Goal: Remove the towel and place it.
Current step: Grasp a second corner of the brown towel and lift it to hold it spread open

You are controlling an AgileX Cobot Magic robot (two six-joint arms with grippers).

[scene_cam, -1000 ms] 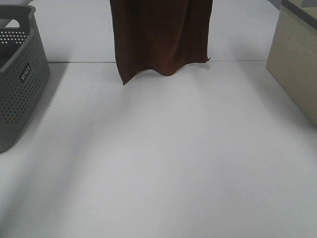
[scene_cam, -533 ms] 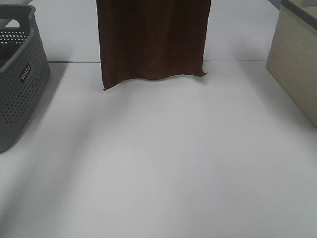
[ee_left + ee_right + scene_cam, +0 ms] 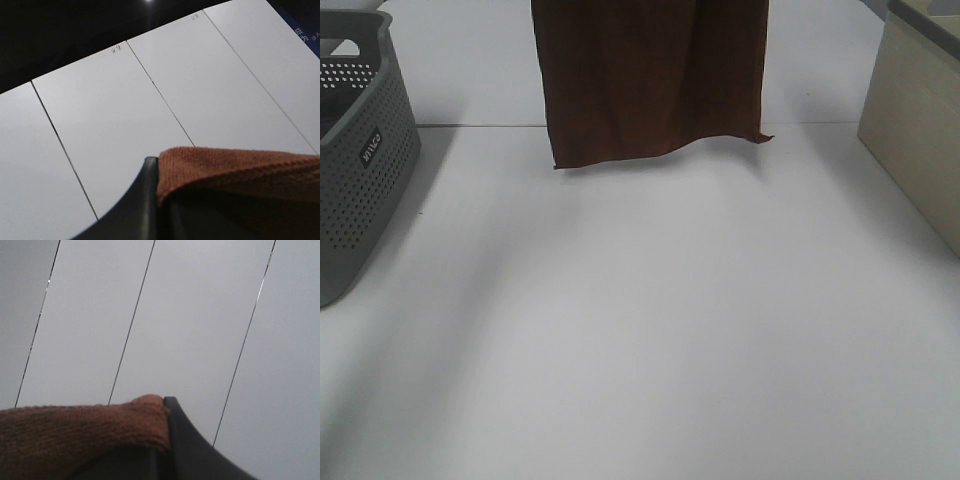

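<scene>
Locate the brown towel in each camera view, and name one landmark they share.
Exterior high: the towel hangs at top centre, above the table.
Left wrist: foreground, pinched in the left gripper.
Right wrist: foreground, pinched in the right gripper.
Shared landmark: the white table's dark seam lines.

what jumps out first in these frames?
The dark brown towel, hanging like a curtain over the far middle of the white table. The left gripper and right gripper are each shut on an edge of it. A grey perforated basket sits at the left edge, a beige box at the right.
</scene>
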